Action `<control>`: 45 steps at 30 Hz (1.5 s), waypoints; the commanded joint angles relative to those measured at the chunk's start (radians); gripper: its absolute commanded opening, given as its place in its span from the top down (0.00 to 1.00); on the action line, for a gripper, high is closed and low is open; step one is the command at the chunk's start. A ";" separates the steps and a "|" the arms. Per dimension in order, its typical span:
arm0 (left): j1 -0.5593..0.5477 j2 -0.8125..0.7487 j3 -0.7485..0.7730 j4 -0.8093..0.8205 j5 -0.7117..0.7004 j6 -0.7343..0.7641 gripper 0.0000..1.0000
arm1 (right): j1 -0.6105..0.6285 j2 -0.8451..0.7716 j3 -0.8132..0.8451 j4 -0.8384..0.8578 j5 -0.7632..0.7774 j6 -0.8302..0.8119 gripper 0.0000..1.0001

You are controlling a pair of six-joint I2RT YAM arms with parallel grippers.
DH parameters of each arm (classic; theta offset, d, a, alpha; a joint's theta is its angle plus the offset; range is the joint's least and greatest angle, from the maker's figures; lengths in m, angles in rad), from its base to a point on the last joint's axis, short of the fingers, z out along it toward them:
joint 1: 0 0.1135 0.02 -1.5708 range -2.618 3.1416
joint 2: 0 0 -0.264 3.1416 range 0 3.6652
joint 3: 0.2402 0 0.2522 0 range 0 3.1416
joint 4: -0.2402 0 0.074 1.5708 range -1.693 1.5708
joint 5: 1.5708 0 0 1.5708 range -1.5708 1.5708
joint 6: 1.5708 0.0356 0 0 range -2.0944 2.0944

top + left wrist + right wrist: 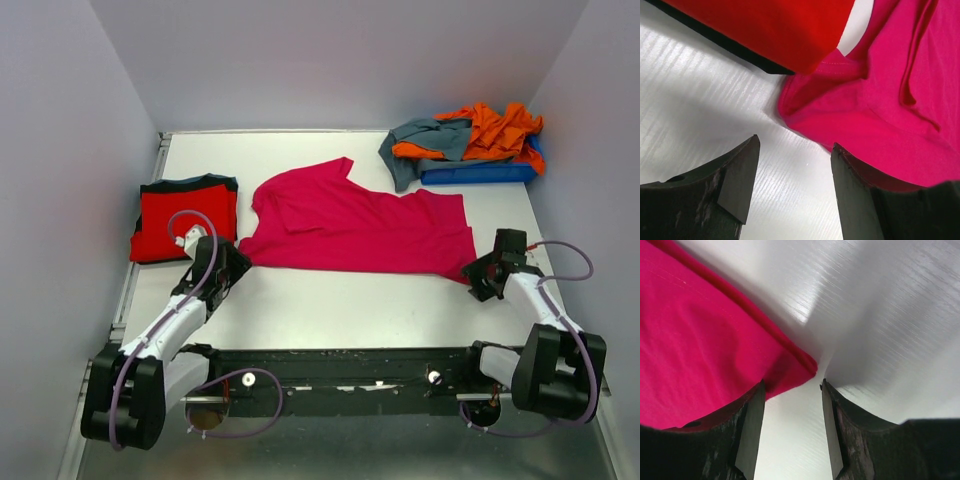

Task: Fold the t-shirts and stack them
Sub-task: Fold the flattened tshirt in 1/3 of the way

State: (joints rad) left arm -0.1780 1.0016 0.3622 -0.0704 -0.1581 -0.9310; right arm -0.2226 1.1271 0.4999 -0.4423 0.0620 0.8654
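Left tool [226, 262] and right tool [487, 270] both released.
Each sits at a near corner of the magenta-pink t-shirt [360, 225].

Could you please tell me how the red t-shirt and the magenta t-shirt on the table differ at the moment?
The red t-shirt is folded into a compact rectangle, while the magenta t-shirt lies spread out and far wider. The red one sits at the left side, the magenta one across the middle. A dark edge borders the red one; the magenta one shows none. Both are plain cloth lying flat on the white table.
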 commanded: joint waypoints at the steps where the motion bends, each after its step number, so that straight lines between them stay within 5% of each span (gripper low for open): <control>1: 0.002 0.055 -0.011 0.104 0.046 -0.023 0.32 | -0.004 0.043 0.054 0.036 -0.031 0.055 0.44; 12: 0.002 0.054 0.007 0.112 0.040 -0.008 0.32 | -0.004 -0.046 0.072 -0.018 -0.001 0.070 0.44; 27: 0.002 0.022 0.001 0.081 0.034 -0.002 0.32 | -0.014 0.095 0.077 0.019 0.035 0.184 0.46; 33: 0.002 0.011 0.001 0.072 0.025 0.000 0.32 | -0.024 0.138 0.068 0.045 0.076 0.225 0.64; 36: 0.002 0.012 -0.003 0.076 0.019 0.000 0.32 | -0.026 0.120 0.062 0.045 0.088 0.222 0.99; 45: -0.006 0.100 0.007 0.127 0.055 -0.018 0.31 | -0.026 -0.042 0.025 0.079 -0.005 0.067 0.99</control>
State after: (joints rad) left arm -0.1780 1.0618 0.3622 0.0296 -0.1192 -0.9424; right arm -0.2401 1.1606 0.5510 -0.3973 0.0853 1.0161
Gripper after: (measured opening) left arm 0.681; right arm 0.013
